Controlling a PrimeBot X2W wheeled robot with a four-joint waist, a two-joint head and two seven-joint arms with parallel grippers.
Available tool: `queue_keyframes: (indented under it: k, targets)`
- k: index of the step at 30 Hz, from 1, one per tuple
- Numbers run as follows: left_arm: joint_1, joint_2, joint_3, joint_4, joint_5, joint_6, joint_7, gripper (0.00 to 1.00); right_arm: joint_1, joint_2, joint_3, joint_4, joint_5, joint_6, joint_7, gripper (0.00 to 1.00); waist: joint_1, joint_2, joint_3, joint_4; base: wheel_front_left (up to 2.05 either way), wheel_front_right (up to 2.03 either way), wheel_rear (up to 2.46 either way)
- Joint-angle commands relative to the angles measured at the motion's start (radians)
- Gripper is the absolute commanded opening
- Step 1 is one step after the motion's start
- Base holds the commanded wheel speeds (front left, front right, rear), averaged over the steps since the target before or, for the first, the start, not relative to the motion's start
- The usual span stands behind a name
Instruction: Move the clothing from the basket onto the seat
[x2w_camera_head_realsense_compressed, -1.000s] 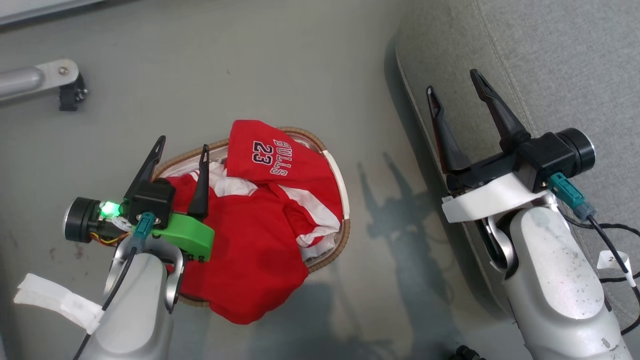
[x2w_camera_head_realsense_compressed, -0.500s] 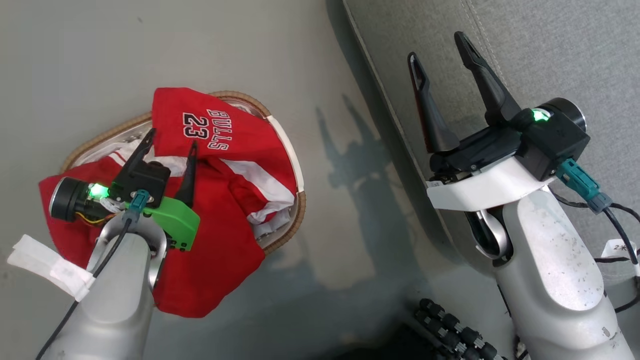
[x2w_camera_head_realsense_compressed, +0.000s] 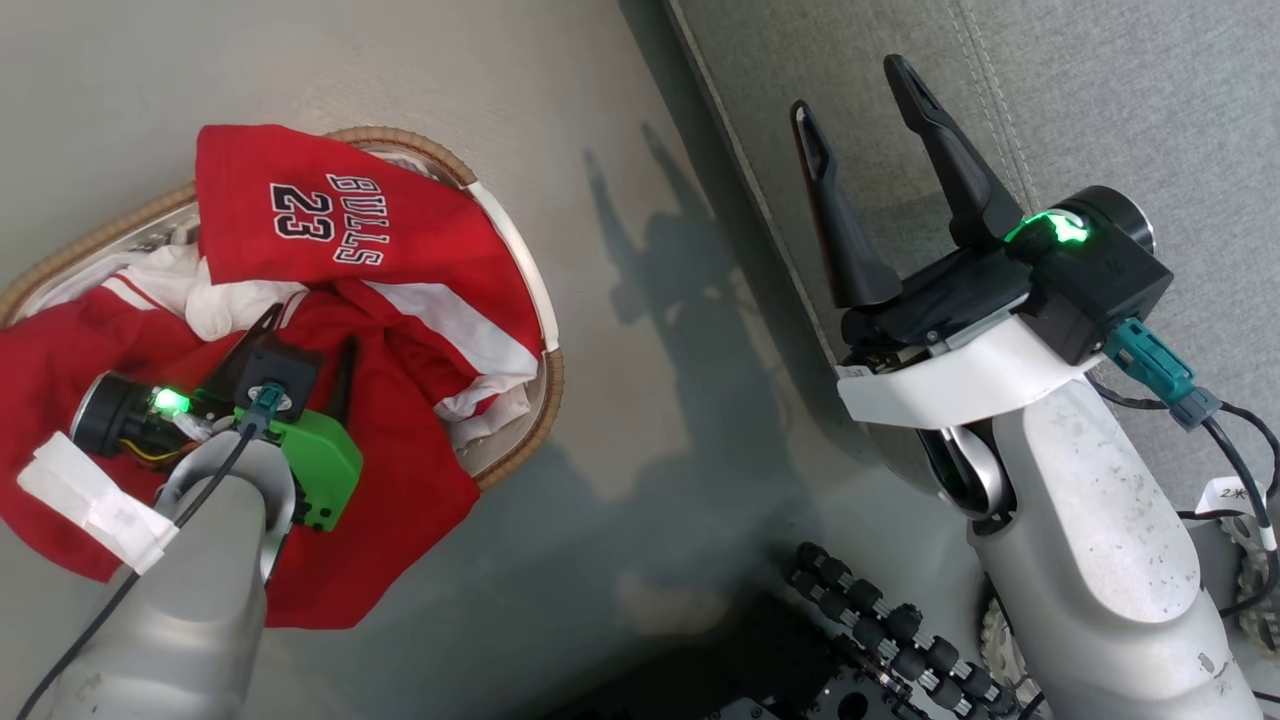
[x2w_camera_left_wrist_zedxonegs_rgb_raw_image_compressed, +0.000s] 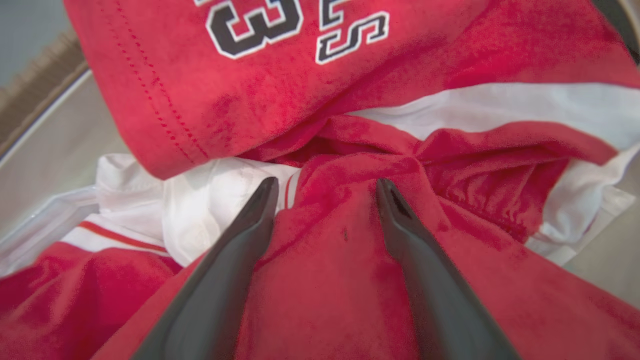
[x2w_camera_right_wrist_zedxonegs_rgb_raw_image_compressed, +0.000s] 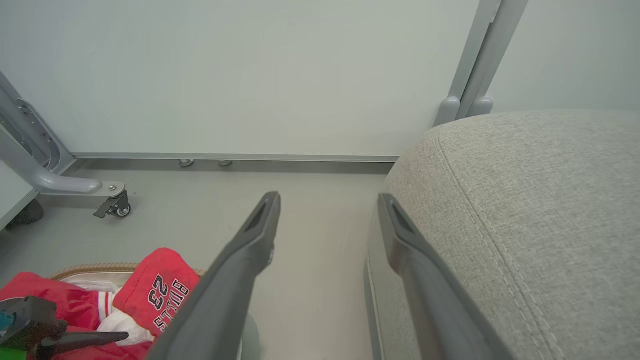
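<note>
The clothing, red with white stripes, is piled in the basket (x2w_camera_head_realsense_compressed: 545, 375) on the floor and spills over its near rim. One garment (x2w_camera_head_realsense_compressed: 320, 215) shows "BULLS 23"; another red one (x2w_camera_head_realsense_compressed: 410, 480) lies below it. My left gripper (x2w_camera_head_realsense_compressed: 305, 335) is open, its tips down on the red fabric (x2w_camera_left_wrist_zedxonegs_rgb_raw_image_compressed: 330, 260) just below the printed garment (x2w_camera_left_wrist_zedxonegs_rgb_raw_image_compressed: 280, 90), with a red fold between the fingers. My right gripper (x2w_camera_head_realsense_compressed: 848, 90) is open and holds nothing, over the left edge of the grey seat (x2w_camera_head_realsense_compressed: 1100, 100). The right wrist view shows the seat (x2w_camera_right_wrist_zedxonegs_rgb_raw_image_compressed: 525, 200) and the basket (x2w_camera_right_wrist_zedxonegs_rgb_raw_image_compressed: 85, 270).
Bare grey floor (x2w_camera_head_realsense_compressed: 650, 350) separates basket and seat. White liner (x2w_camera_left_wrist_zedxonegs_rgb_raw_image_compressed: 200, 200) shows beside the left finger. A metal frame leg with a caster (x2w_camera_right_wrist_zedxonegs_rgb_raw_image_compressed: 112, 205) stands by the back wall. My base's black rollers (x2w_camera_head_realsense_compressed: 880, 620) and a cable (x2w_camera_head_realsense_compressed: 1220, 420) sit at lower right.
The head camera has swung, so the basket now shows further left and the seat closer. My left gripper has sunk lower into the clothing pile. Both grippers stay open.
</note>
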Motion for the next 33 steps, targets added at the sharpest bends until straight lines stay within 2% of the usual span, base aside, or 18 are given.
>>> queue_keyframes:
  k: [1, 5, 8, 15, 16, 17, 18, 25, 28, 33]
  targets:
    - [-0.028, 0.013, -0.003, 0.022, 0.007, -0.004, 0.0, 1.0, -0.014, 0.0, 0.002, -0.002, 0.005, -0.001, -0.004, 1.0, -0.0001, 0.0, 0.015, -0.011, 0.0, 0.0, 0.0]
    - [-0.065, 0.009, -0.019, 0.156, 0.01, -0.005, 0.006, 1.0, -0.014, 0.0, 0.007, -0.002, 0.011, -0.001, -0.004, 1.0, -0.0001, 0.0, 0.023, -0.012, 0.0, 0.0, 0.0]
    - [-0.096, -0.002, -0.028, 0.251, 0.003, -0.006, 0.054, 1.0, -0.017, -0.001, 0.012, -0.004, 0.013, -0.001, -0.004, 1.0, -0.0001, 0.0, 0.028, -0.013, 0.0, 0.0, 0.0]
    - [-0.124, -0.017, -0.032, 0.316, -0.024, -0.006, 0.112, 1.0, -0.022, -0.001, 0.016, -0.006, 0.019, -0.001, -0.004, 1.0, -0.0001, 0.0, 0.028, -0.012, 0.0, 0.0, 0.0]
    - [-0.125, -0.019, -0.036, 0.321, -0.027, -0.006, 0.118, 0.42, -0.023, -0.001, 0.016, -0.005, 0.02, -0.001, -0.004, 1.0, -0.0001, 0.0, 0.027, -0.012, 0.0, 0.0, 0.0]
    - [-0.126, -0.021, -0.037, 0.323, -0.031, -0.006, 0.12, 0.19, -0.024, -0.001, 0.016, -0.004, 0.021, -0.001, -0.004, 1.0, -0.0001, 0.0, 0.025, -0.012, 0.0, 0.0, 0.0]
    - [-0.127, -0.022, -0.038, 0.325, -0.034, -0.006, 0.116, 0.0, -0.025, -0.001, 0.015, -0.003, 0.02, -0.001, -0.004, 1.0, -0.0001, 0.0, 0.023, -0.011, 0.0, 0.0, 0.0]
    - [-0.125, -0.046, -0.047, 0.331, -0.058, -0.007, 0.069, 0.0, -0.025, -0.001, 0.011, 0.012, 0.011, -0.001, -0.004, 1.0, -0.0001, 0.0, -0.027, 0.0, 0.0, 0.0, 0.0]
    - [-0.108, -0.064, -0.02, 0.333, -0.097, -0.007, 0.041, 0.0, -0.015, -0.001, 0.014, 0.022, 0.005, -0.001, -0.004, 1.0, -0.0001, 0.0, -0.066, 0.008, 0.0, 0.0, 0.0]
    - [-0.073, -0.082, -0.038, 0.328, -0.111, -0.007, 0.011, 0.0, 0.003, -0.001, 0.028, 0.05, -0.008, -0.001, -0.003, 1.0, -0.0001, 0.0, -0.151, 0.023, 0.0, 0.0, 0.0]
